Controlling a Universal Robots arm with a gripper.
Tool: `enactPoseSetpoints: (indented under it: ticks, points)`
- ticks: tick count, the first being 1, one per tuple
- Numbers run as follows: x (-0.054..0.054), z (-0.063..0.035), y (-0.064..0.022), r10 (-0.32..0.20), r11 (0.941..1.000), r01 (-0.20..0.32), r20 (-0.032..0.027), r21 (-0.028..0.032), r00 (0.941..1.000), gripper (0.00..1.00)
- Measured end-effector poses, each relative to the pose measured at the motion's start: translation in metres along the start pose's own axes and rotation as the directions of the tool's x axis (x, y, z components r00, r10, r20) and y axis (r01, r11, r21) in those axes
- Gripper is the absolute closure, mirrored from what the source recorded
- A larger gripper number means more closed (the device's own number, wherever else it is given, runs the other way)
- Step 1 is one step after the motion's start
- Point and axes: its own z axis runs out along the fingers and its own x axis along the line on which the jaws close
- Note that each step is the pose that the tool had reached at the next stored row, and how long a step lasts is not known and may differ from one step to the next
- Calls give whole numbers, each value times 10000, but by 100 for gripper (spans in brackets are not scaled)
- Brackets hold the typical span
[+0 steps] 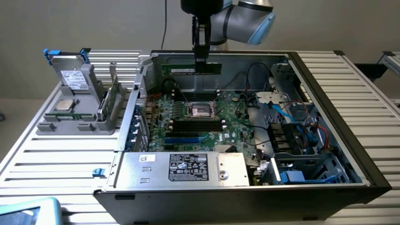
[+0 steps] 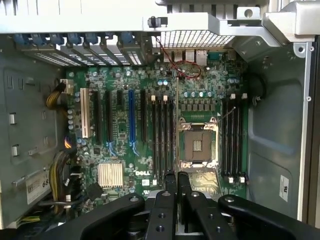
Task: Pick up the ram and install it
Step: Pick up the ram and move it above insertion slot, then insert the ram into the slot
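Note:
The ram (image 1: pixel 190 69), a long green stick with a white label, hangs level above the rear of the open computer case (image 1: pixel 337 93). My gripper (image 1: pixel 201 60) is shut on its top edge. Below it lie the green motherboard (image 1: pixel 162 133), its empty processor socket (image 1: pixel 201 109) and the black memory slots (image 1: pixel 196 124). In the wrist view my gripper (image 2: pixel 176 184) points down at the motherboard (image 2: pixel 120 85). The ram (image 2: pixel 176 125) shows edge-on as a thin line between the memory slots (image 2: pixel 162 140) and the socket (image 2: pixel 198 145). More slots (image 2: pixel 232 140) lie beyond the socket.
On the exterior view's left, a grey holder (image 1: pixel 72 124) carries a silver processor (image 1: pixel 64 104) and an upright green card (image 1: pixel 110 101). The power supply (image 1: pixel 181 168) fills the left half of the case's front. Cables and a drive cage (image 1: pixel 293 136) crowd the exterior view's right. The case stands on a slatted table (image 1: pixel 56 159).

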Motion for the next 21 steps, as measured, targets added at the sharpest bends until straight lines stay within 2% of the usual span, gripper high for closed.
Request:
enactPoseSetpoints:
  ticks: [5, 18, 21]
  points:
    - [-8, 73, -14, 1, 10000, -1, 52, -3, 10000, 87]
    - [-8, 78, -20, 2, 10000, -2, 54, -5, 10000, 87]
    - [-10, 84, -46, 1, 10000, -1, -8, -7, 10000, 87]
